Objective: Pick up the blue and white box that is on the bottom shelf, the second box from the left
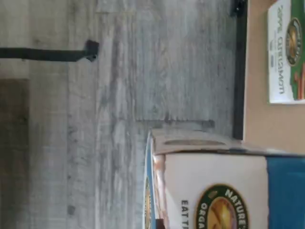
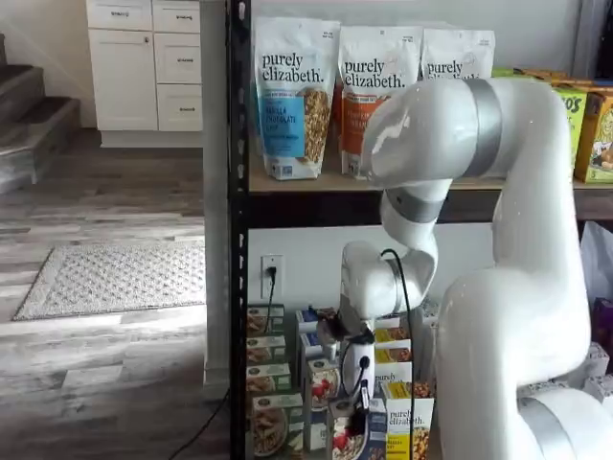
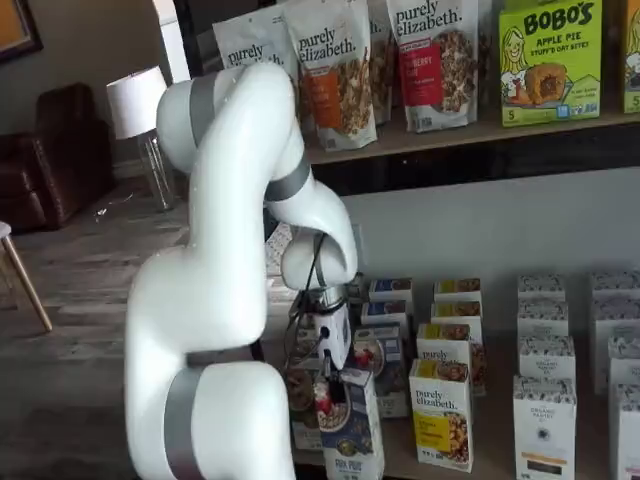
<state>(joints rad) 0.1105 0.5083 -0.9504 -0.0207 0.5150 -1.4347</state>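
wrist view alone shows the blue and white box (image 1: 224, 191) top (flap)

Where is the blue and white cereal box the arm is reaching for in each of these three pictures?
Wrist view: the blue and white box fills one corner, seen on its side.
A shelf view: low centre, under the gripper.
A shelf view: front of the bottom shelf, box below the gripper.
Shared landmark: the yellow-and-white purely elizabeth box beside it.

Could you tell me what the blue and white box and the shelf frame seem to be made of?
The blue and white box looks like printed paperboard, slightly glossy, with crisp folded edges. The shelf frame appears to be black-painted metal: a thin, straight upright post with a smooth dark finish.
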